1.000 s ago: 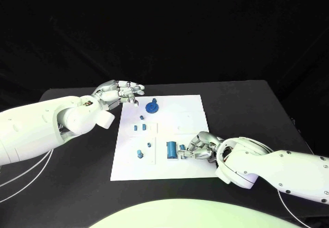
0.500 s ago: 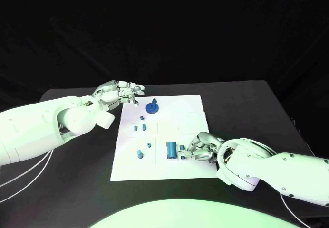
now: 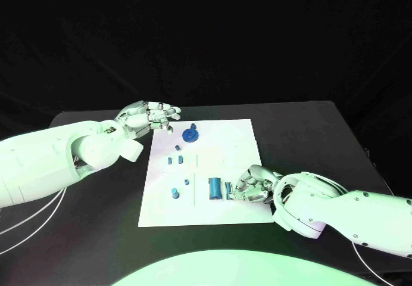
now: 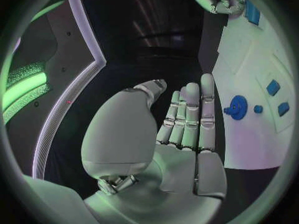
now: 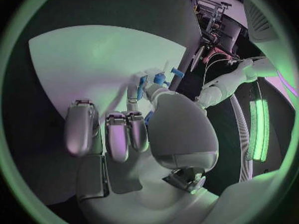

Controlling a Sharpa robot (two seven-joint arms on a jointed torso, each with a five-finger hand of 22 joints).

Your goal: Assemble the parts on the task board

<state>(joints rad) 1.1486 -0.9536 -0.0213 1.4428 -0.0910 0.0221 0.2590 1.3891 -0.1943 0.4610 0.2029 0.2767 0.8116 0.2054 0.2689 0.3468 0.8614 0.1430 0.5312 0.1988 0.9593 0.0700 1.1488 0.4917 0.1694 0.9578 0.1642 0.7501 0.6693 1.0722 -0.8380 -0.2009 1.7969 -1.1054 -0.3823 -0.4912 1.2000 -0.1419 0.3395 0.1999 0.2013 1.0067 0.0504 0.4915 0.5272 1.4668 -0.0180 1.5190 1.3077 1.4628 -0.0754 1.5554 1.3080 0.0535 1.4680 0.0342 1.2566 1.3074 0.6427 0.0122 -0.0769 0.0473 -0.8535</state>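
A white task board (image 3: 227,143) lies in the middle of the black desk (image 3: 318,137), with small blue parts scattered over its left half. The robot's right hand (image 3: 250,186) is held above the board's near right portion, its fingers (image 5: 117,134) curled down toward the surface. Thumb and forefinger appear to pinch a small blue piece (image 3: 227,189) just beside the tall blue block (image 3: 214,187), though the wrist view leaves the exact contact unclear.

The left hand (image 3: 150,117) hovers above the desk at the board's far left corner, holding nothing. Its fingers (image 4: 190,112) lie straight and close together, with the thumb set slightly apart from them.

Near that hand, a round blue gear (image 3: 192,135) sits at the far end of the board, with a small blue peg (image 3: 178,147) just beside it toward the robot. Two short blue pieces (image 3: 176,159) lie side by side further down the board. Closer to the robot, another small piece (image 3: 187,180) sits near the block, and a blue stud (image 3: 174,193) stands close to the board's near left edge. The far right part of the board is bare white.
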